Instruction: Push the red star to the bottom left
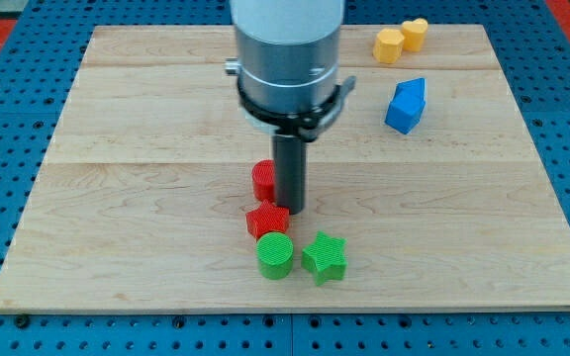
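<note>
tip (pixel 291 210) touched red star (pixel 267 220) at the star's 1 o'clock | star near counter (pixel 117 247) bottom centre | goal lay at 8 o'clock | no fingers, only rod

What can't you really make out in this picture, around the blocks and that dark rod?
- Upper red block: the rod hides its right side, so its shape is unclear.
- My tip: it sits by the lower red block; whether they touch is unclear.
- Arm body: cut off by the view's top.
- Yellow blocks: too small to name shapes.
</note>
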Action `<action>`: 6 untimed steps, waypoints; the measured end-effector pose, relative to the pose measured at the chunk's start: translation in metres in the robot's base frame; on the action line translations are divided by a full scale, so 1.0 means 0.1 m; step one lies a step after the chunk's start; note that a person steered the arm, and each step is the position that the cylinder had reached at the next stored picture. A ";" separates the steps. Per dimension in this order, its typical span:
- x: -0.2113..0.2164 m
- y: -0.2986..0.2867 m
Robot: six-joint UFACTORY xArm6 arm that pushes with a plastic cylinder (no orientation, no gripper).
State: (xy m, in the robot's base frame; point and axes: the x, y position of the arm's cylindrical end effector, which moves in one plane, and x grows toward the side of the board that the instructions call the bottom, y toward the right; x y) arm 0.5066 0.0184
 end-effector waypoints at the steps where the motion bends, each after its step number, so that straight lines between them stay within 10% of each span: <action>1: 0.10 -0.06; 3: 0.25 -1.26; 6: 0.58 -0.86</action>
